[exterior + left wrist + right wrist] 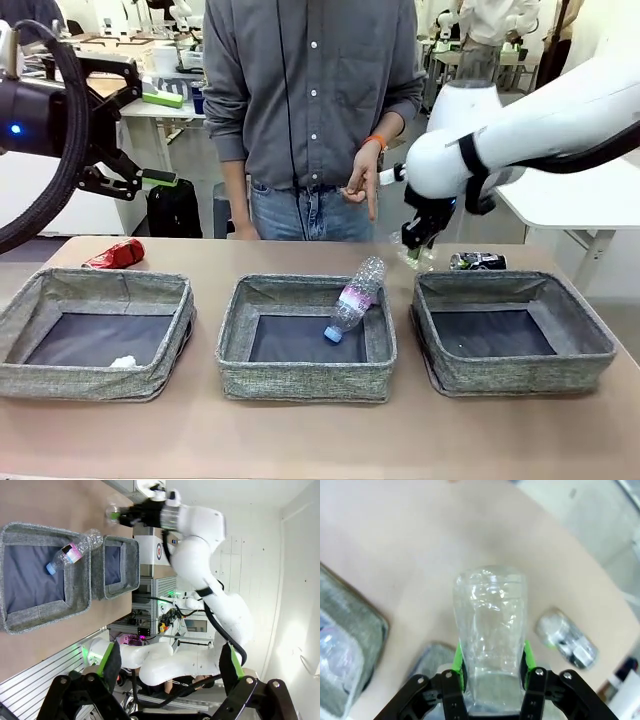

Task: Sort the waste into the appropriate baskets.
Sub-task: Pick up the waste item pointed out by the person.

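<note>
A pale brown, matte bench (320, 440) carries three shallow rectangular baskets of grey woven fabric with dark navy bottoms, set in a row and a little apart. In the left basket (80, 380) a small white paper ball (123, 362) lies near the front wall. In the middle basket (305, 380) a clear plastic bottle (355, 298) with a blue cap and pink-white label leans cap-down, its base propped on the far right rim. The right basket (520, 375) shows only its navy bottom.

On the bare bench behind the left basket lies a crushed red can (118, 254). Behind the right basket lies a dark can (477, 261) on its side.

The right tool (415, 240) hangs over the bench behind the gap between the middle and right baskets, its green pads clamped on the sides of a clear plastic cup (490, 620). The left tool (165, 138) is raised at the far left with its jaws spread wide.

A person in a grey shirt and jeans stands at the far side, one hand (362, 185) with a finger pointing down. Behind are white tables with boxes, and a black bag (175, 208) on the floor.
</note>
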Controlling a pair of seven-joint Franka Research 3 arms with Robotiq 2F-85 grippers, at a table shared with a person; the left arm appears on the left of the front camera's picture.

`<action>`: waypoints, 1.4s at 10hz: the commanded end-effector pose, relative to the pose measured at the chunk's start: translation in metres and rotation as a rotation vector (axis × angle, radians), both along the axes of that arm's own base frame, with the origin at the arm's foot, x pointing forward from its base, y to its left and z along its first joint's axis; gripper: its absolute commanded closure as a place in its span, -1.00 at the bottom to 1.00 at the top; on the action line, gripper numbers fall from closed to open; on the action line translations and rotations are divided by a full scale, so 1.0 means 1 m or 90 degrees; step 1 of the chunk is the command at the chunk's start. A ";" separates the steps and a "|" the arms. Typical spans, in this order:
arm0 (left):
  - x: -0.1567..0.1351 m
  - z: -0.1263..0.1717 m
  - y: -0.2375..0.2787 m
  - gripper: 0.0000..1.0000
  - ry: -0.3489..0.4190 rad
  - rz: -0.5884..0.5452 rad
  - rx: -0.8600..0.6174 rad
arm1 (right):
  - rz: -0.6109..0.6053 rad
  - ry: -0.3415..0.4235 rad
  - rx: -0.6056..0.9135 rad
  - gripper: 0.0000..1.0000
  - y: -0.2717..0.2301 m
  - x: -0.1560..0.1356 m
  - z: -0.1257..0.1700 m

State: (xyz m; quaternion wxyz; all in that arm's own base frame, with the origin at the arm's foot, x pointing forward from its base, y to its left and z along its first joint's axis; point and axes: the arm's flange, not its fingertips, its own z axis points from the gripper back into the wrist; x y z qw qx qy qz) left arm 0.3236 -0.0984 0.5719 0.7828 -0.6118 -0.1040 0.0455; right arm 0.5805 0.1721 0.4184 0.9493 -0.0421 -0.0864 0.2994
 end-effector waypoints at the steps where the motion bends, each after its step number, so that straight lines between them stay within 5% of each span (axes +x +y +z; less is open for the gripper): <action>1: -0.001 0.001 -0.001 -1.00 0.006 0.000 -0.004 | -0.091 -0.068 -0.018 0.00 0.015 -0.008 0.058; 2: -0.001 0.001 -0.001 -1.00 0.006 0.000 -0.004 | -0.132 -0.089 -0.004 0.00 0.014 -0.006 0.069; 5: -0.001 0.001 -0.001 -1.00 0.006 0.000 -0.004 | -0.287 0.068 0.038 0.00 0.021 -0.040 0.074; 6: -0.001 0.001 -0.001 -1.00 0.006 0.000 -0.004 | -0.270 0.076 0.033 0.00 0.027 -0.067 0.077; 7: -0.001 0.001 -0.001 -1.00 0.006 0.000 -0.004 | -0.173 -0.026 0.072 0.00 0.030 -0.074 0.079; 8: -0.001 0.001 -0.001 -1.00 0.006 0.000 -0.004 | -0.248 0.052 0.010 0.00 0.019 -0.042 0.069; 11: -0.001 0.001 -0.001 -1.00 0.006 0.000 -0.004 | -0.238 0.046 0.022 0.00 0.028 -0.056 0.071; 12: -0.001 0.001 -0.001 -1.00 0.006 0.000 -0.004 | -0.287 0.036 0.004 0.00 0.038 -0.059 0.086; 14: -0.001 0.001 -0.001 -1.00 0.006 0.000 -0.004 | -0.339 0.004 -0.001 0.00 0.083 -0.068 0.177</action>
